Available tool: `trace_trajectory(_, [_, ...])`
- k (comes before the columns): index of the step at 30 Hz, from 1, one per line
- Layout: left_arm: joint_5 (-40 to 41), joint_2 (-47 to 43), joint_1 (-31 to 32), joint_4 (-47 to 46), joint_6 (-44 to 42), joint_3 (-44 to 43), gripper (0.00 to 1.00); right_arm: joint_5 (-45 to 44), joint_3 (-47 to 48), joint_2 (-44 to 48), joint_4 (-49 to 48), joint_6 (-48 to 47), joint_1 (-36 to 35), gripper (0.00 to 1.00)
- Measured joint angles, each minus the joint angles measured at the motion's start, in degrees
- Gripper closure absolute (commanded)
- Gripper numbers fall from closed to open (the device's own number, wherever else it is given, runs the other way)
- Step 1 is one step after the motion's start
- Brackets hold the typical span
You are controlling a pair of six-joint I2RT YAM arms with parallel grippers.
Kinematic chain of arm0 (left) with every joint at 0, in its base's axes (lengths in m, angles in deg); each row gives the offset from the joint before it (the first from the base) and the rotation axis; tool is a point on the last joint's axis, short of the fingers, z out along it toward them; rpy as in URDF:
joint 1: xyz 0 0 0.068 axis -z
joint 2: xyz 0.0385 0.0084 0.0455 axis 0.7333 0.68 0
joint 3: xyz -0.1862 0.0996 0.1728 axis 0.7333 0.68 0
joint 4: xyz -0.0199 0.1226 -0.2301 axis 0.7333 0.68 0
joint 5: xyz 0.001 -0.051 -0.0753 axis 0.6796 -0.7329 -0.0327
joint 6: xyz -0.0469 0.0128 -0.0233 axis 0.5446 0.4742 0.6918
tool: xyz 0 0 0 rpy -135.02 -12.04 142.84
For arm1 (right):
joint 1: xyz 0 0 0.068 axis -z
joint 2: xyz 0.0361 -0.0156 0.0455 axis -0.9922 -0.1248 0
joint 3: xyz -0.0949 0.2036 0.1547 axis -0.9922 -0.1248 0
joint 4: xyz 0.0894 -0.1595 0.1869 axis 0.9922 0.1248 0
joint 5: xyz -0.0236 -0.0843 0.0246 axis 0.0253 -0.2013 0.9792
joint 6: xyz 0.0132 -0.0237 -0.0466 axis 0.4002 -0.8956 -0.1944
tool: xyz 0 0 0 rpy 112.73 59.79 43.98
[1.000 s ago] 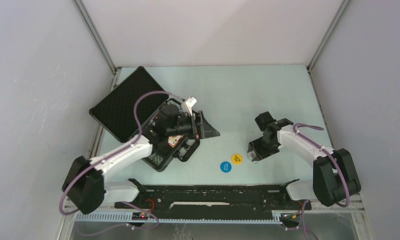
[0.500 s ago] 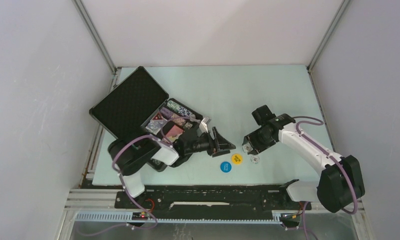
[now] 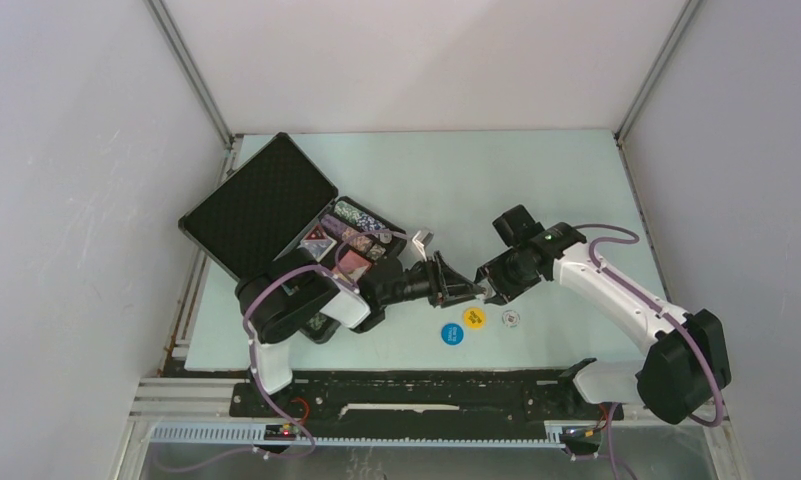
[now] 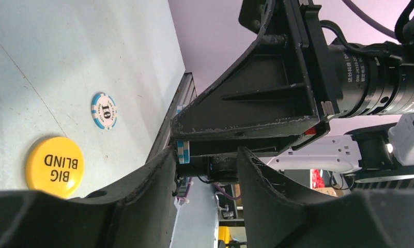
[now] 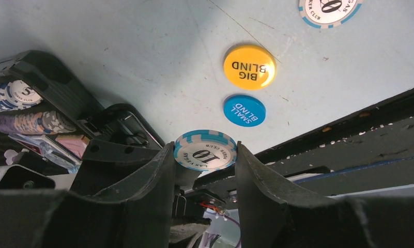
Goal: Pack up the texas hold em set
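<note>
Two fingers of your right gripper (image 5: 204,146) were clamped on a blue-and-white poker chip (image 5: 205,154) marked 10, held above the table (image 5: 142,41). Your left gripper (image 4: 207,157) faced it tip to tip with its fingers parted. The chip's edge showed just beyond their gap, and I could not tell whether they touched it. On the table below lay the yellow disc (image 5: 249,66) reading BIG BLIND. The blue disc (image 5: 244,110) reading SMALL BLIND lay just beside it, and a second chip (image 5: 328,6) marked 10 was near them. Off to your left the black briefcase (image 3: 261,208) stood open, with rows of chips in its tray.
</note>
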Motion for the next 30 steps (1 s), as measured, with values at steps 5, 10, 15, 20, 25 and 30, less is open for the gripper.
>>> trace_trajectory(5, [1.73, 0.0, 0.09, 0.04, 0.09, 0.11, 0.59, 0.0, 0.0, -0.22, -0.02, 1.44, -0.31, 1.0])
trace_trajectory(10, [2.95, 0.0, 0.17, 1.11, 0.07, 0.11, 0.7, -0.09, 0.0, -0.22, -0.22, 2.56, -0.46, 1.0])
trace_trajectory(15, [4.15, 0.0, 0.46, 2.73, -0.55, 0.11, 0.99, -0.09, 0.02, -0.2, -0.26, 3.02, -0.5, 1.0])
trace_trajectory(20, [5.14, -1.81, 0.79, 6.27, -3.17, 0.0, 1.0, -0.22, 0.0, -0.2, -0.22, 2.97, -0.57, 0.5])
trace_trajectory(25, [7.02, -9.6, 0.85, 21.16, -11.41, -0.87, 1.0, -0.44, 0.02, 0.87, -1.4, 0.02, -0.2, 0.02])
trace_trajectory(30, [8.15, -20.94, -0.28, 43.67, -24.85, -2.91, 1.0, -2.23, 1.75, 5.51, -2.95, -12.96, 2.45, 0.01])
